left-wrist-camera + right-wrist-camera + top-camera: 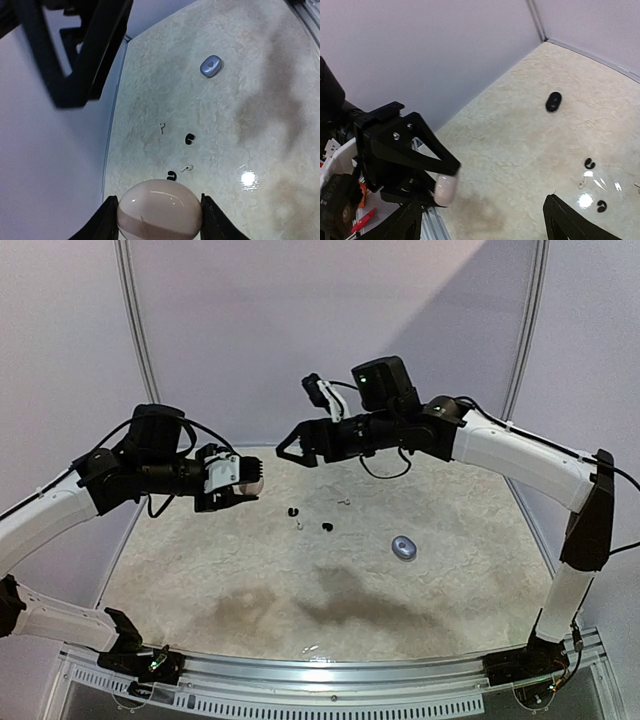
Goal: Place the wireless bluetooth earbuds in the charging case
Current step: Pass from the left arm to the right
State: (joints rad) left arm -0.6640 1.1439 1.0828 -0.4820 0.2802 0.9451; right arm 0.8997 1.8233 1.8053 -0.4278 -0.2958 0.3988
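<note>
My left gripper [240, 486] is shut on a pale pinkish pebble-shaped charging case [160, 209], held up above the table's left side; the case [446, 189] also shows in the right wrist view. On the table below lie several tiny earbuds: a black one [171, 175], a white one [187, 168], another black one [189, 139] and a whitish one [162, 126]. From above, the black buds [292, 511] [327, 527] lie mid-table. My right gripper [290, 449] hangs open and empty, high over the back, just right of the held case.
A blue-grey oval case [404, 547] lies closed on the table right of the buds; it looks dark [553, 101] in the right wrist view. Pale walls close the back and sides. A metal rail [330, 675] runs along the near edge.
</note>
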